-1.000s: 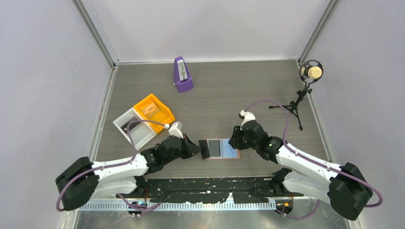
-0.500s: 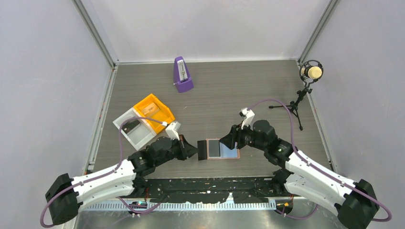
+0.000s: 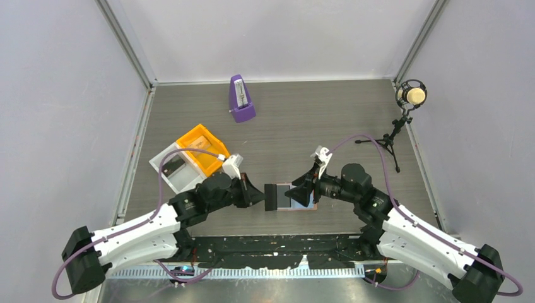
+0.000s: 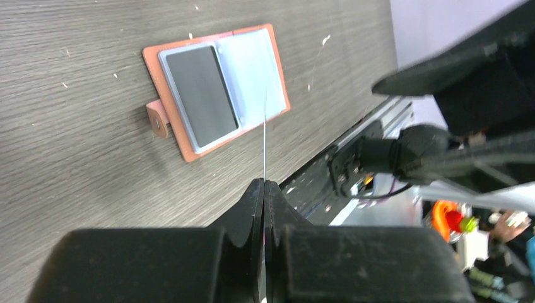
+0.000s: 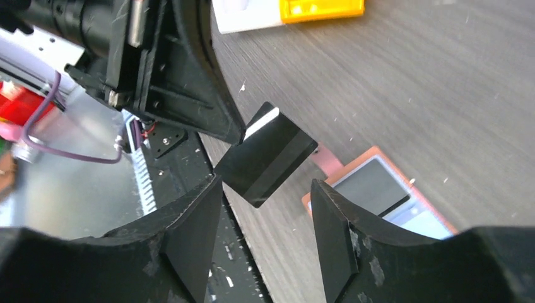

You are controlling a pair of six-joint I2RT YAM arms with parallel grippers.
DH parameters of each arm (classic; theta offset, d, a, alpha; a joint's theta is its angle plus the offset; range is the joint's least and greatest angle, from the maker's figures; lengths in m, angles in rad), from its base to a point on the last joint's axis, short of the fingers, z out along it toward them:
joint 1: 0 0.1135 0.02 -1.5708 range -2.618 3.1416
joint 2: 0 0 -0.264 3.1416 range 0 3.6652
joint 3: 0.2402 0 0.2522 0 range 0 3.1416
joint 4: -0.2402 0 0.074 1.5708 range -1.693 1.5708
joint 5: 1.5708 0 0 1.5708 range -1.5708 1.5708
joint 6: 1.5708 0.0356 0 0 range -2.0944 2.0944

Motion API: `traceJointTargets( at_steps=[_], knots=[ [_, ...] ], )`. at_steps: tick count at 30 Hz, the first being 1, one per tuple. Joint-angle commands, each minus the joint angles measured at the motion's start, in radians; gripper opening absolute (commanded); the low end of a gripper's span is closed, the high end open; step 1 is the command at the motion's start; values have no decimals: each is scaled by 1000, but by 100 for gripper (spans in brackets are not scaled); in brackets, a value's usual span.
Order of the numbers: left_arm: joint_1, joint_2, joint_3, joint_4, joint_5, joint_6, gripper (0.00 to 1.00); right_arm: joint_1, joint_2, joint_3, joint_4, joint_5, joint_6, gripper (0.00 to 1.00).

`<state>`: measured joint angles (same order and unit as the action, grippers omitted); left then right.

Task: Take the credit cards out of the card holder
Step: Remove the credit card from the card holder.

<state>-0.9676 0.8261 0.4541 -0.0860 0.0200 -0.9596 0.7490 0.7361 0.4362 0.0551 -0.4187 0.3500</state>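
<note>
The salmon card holder (image 4: 173, 120) lies spread flat near the table's front edge, with its blue-grey inner faces up. One dark credit card (image 4: 202, 95) sits in its left pocket. My left gripper (image 4: 265, 184) is shut on another dark credit card (image 5: 265, 154) and holds it in the air just left of the holder (image 3: 308, 208). In the left wrist view that card shows edge-on as a thin line. My right gripper (image 5: 265, 183) is open above the holder and faces the held card. The card's free end sits just beyond its fingertips (image 5: 328, 214), apart from them.
An orange bin (image 3: 203, 148) and a white bin (image 3: 173, 169) stand at the left behind my left arm. A purple metronome (image 3: 241, 100) is at the back centre. A microphone on a small tripod (image 3: 410, 96) stands at the back right. The table's front rail (image 3: 277, 243) runs just below the holder.
My right gripper has opened wider and swung left over the holder toward the held card. My left gripper keeps its grip on the card, lifting it higher.
</note>
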Motion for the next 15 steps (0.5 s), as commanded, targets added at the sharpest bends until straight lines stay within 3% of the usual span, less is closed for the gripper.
traceJointTargets(
  at_steps=[1,4,9,15],
  knots=[
    [0,-17,68,-77,-114,-136,0,62,-65,-12,168,133,-243,58],
    [0,-47,37,-23,-152,-221,0,106,-100,-32,305,184,-388,58],
    [0,-83,50,-45,-201,-334,0,142,-88,-7,319,160,-673,58],
    [0,-127,61,-79,-203,-501,0,335,-71,-20,373,382,-940,61]
  ],
)
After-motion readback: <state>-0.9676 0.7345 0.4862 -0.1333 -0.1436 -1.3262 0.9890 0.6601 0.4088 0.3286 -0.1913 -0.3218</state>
